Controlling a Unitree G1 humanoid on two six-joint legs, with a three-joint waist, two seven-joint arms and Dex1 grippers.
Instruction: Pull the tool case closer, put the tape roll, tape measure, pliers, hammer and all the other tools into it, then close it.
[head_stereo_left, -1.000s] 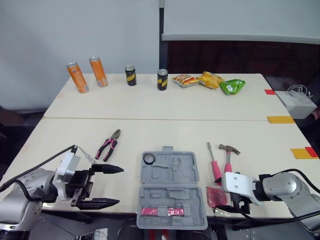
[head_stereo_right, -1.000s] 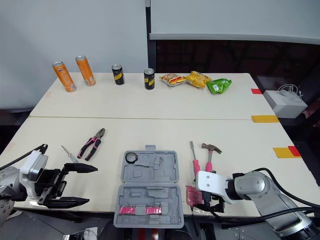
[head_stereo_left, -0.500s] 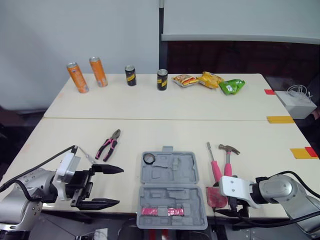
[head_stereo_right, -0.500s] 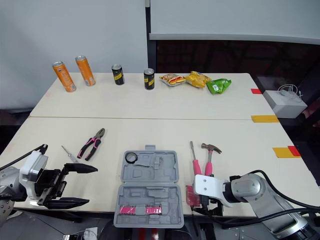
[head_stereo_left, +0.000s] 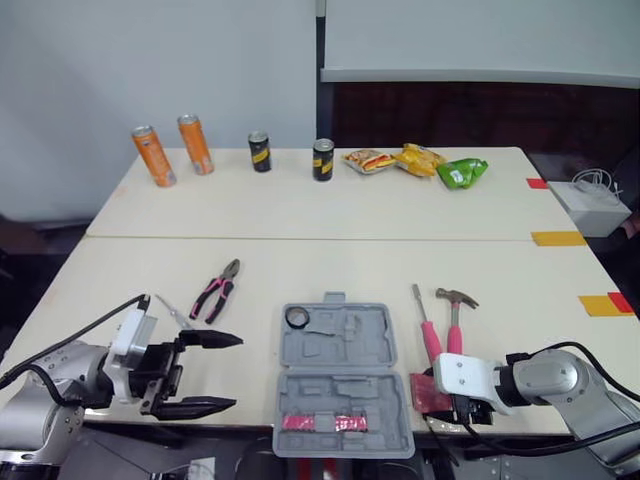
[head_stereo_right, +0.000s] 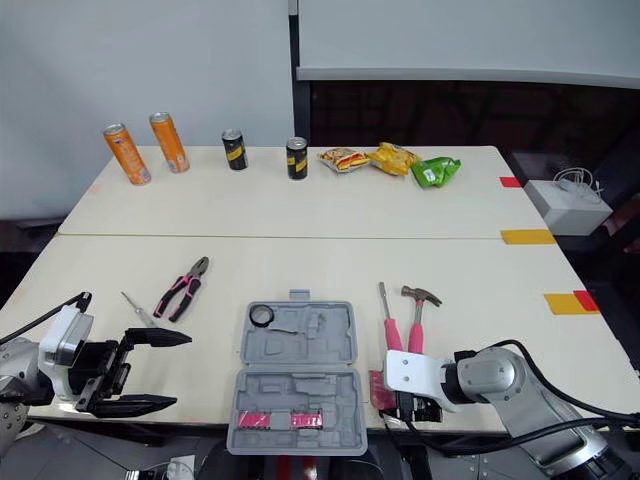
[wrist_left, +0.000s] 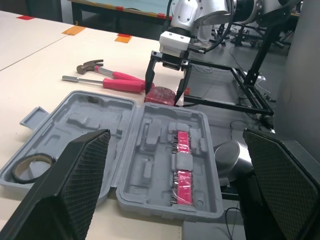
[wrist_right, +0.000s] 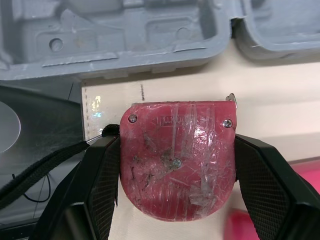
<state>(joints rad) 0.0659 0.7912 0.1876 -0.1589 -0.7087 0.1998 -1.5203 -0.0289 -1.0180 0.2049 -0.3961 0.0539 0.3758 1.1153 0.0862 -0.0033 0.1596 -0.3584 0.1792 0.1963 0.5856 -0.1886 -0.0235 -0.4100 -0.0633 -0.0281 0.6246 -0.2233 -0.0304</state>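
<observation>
One red hard-plastic tape measure (wrist_right: 175, 165) sits between your right gripper's (wrist_right: 176, 147) spread fingers (wrist_right: 100, 190), which lie close along its flanks. It looks dense, rigid and glossy, so likely slick: pinch the flat sides mid-body. Its black strap (wrist_right: 50, 162) hangs off the beige table (wrist_right: 280, 100) edge beside one finger. The open grey moulded tool case (wrist_right: 150, 30) lies just beyond the fingertips.

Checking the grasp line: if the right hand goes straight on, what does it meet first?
Probably the tape measure, lying on the table between the right hand's fingers; depth is hard to judge.
</observation>
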